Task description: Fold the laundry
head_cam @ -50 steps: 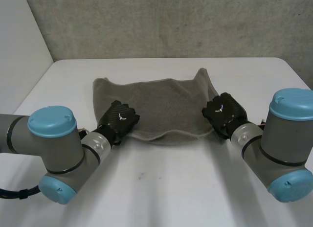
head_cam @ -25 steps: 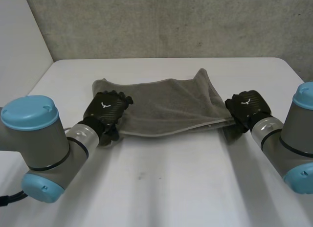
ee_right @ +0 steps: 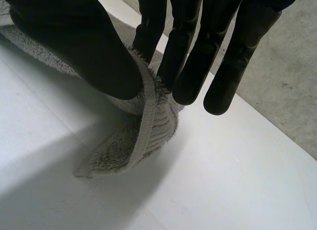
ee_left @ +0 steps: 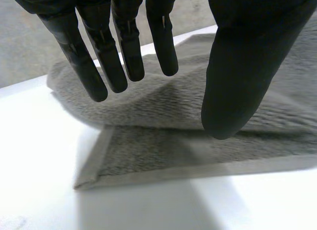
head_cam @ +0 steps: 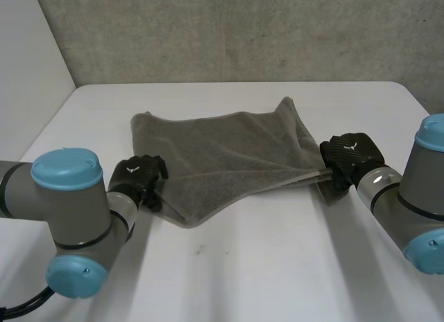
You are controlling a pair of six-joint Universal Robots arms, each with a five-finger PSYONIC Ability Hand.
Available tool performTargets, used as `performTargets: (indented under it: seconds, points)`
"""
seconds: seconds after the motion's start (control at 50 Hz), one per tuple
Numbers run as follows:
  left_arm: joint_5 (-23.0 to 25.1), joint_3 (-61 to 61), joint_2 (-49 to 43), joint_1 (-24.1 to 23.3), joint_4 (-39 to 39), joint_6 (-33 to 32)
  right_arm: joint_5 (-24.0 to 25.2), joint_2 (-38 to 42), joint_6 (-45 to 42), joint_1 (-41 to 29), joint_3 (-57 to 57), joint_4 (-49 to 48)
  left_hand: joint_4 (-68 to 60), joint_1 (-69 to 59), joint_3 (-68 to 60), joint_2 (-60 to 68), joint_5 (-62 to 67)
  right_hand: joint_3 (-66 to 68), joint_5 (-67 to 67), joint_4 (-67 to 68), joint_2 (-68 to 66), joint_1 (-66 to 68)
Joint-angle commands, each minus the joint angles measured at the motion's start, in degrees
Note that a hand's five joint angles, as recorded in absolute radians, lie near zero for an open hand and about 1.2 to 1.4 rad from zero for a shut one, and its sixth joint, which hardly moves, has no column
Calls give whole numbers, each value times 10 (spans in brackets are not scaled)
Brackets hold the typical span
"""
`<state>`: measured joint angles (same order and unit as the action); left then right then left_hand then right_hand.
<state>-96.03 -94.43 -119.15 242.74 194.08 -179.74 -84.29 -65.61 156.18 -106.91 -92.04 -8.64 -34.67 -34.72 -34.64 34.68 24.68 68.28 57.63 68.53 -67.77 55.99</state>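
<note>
One hand alone has a hold: your left hand (head_cam: 139, 176) hovers over the towel's (head_cam: 222, 152) near-left corner on the table (head_cam: 243, 266), fingers (ee_left: 164, 46) straight and spread off it, while the right hand (head_cam: 350, 155) pinches the right edge, so tugging now could drag the towel crooked.

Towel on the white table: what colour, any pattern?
Plain grey terry towel, no pattern; clearest in the head view.
</note>
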Motion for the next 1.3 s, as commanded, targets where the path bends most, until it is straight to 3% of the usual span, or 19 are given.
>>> performTargets:
  seconds: [0.02,0.2,0.24,0.36,0.4,0.5,0.62,0.82,1.02,1.18,1.3]
  points:
    - [-6,-39,43,-30,-12,-10,0,2,-2,1,1,-2,-57,-56,-57,56,56,117,124,115,-122,240]
    - [-14,-51,53,-10,-12,-26,1,4,-4,3,1,-3,-78,-78,-79,78,78,117,124,115,-122,240]
    - [-11,-52,52,25,-12,-69,1,4,-5,3,1,-3,-65,-65,-65,65,65,117,124,115,-122,240]
    - [-4,-49,46,70,-9,-164,1,6,-6,3,-1,-4,-60,-59,-60,60,60,117,124,115,-122,240]
    - [19,-45,41,105,-9,-218,1,7,-6,3,0,-4,-58,-58,-58,58,58,117,124,115,-122,240]
    - [87,-42,29,140,-13,-264,2,8,-7,3,0,-4,-58,-58,-58,58,58,117,124,115,-122,240]
    - [136,-34,19,153,-13,-266,2,9,-8,2,-1,-4,26,26,25,-26,-26,117,124,115,-122,240]
    - [142,-6,-17,151,-13,-266,2,13,-8,-1,-2,-5,115,116,115,-115,-115,117,124,115,-122,240]
    - [158,20,-48,150,-12,-265,2,16,-9,-1,-2,-6,88,89,88,-88,-88,117,124,115,-122,240]
    - [158,32,-55,144,-10,-263,2,20,-10,-1,0,-6,-53,-52,-53,53,53,117,124,115,-122,240]
    - [158,42,-59,142,-11,-253,2,21,-10,-1,0,-6,-60,-59,-60,60,60,117,124,115,-122,240]
